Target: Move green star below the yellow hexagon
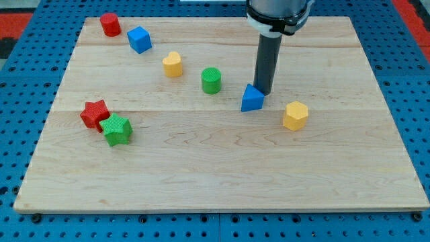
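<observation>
The green star [117, 130] lies at the view's left on the wooden board, touching the red star [95, 113] on its upper left. The yellow hexagon [295, 115] lies right of centre. My tip [262, 92] stands near the board's middle, just behind and touching the upper right of the blue triangle [252, 99]. The tip is far to the right of the green star and a short way up-left of the yellow hexagon.
A green cylinder [211, 80] stands left of the blue triangle. A yellow block with a rounded top [173, 64], a blue cube [140, 39] and a red cylinder [110, 25] run toward the top left. The board's edge [222, 209] meets a blue pegboard.
</observation>
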Robot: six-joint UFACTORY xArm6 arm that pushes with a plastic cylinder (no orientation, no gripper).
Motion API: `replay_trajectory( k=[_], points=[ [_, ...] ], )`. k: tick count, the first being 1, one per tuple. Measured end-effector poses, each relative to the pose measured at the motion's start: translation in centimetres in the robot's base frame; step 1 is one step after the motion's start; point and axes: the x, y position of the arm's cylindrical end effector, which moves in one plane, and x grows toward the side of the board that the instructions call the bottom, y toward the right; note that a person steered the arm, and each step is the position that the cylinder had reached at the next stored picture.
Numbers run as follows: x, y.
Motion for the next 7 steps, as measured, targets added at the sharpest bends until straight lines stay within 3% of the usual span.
replay_trajectory(
  k=[1, 2, 3, 4, 5, 6, 7],
  points=[
    [-2.7, 4.4],
    [0.8, 11.8],
    [8.9, 13.6],
    [14.7, 3.2],
    [18.1, -13.6],
    [19.2, -23.5],
    [15.9, -25.5]
  ],
)
